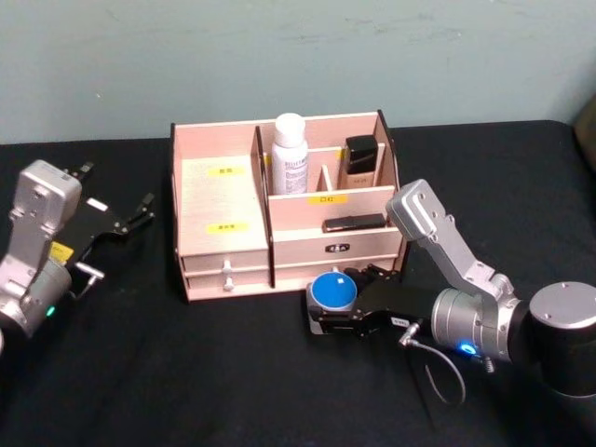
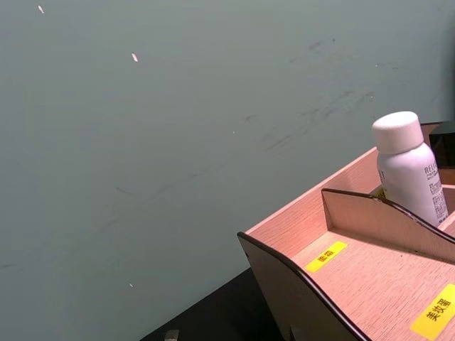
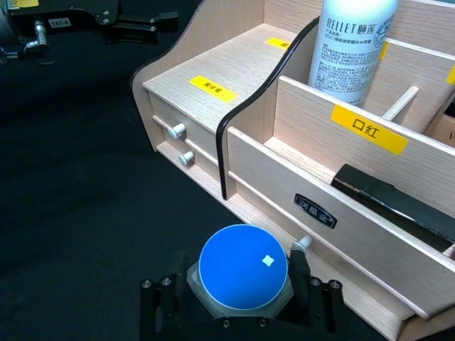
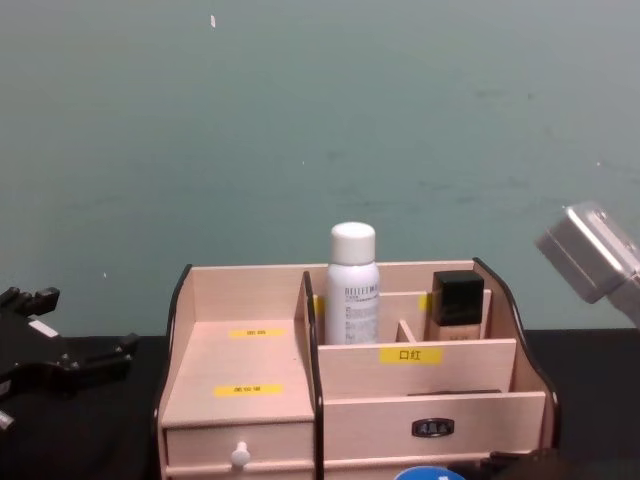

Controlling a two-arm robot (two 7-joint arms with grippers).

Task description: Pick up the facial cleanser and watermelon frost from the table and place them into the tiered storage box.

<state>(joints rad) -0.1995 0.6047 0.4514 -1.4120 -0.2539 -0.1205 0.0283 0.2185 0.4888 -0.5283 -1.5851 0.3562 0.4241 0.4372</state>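
The watermelon frost (image 1: 333, 290), a squat jar with a bright blue lid (image 3: 243, 266), is just in front of the tiered storage box (image 1: 223, 200), low by its front right panel. My right gripper (image 1: 333, 305) is only starting to close on it, one finger (image 3: 300, 271) to each side. Whether the jar rests on the table or is lifted I cannot tell. The facial cleanser (image 1: 290, 155) stands upright in a rear compartment of the box (image 4: 250, 360); it also shows as a white bottle (image 2: 409, 167) (image 3: 355, 42) (image 4: 352, 285). My left gripper (image 1: 140, 212) hovers open left of the box.
A beige bottle with a black cap (image 1: 361, 163) stands in a back right compartment. A flat black item (image 3: 398, 202) lies in the front right tray. Two white-knobbed drawers (image 1: 226, 277) face me. Black cloth covers the table (image 1: 186, 372); a teal wall stands behind.
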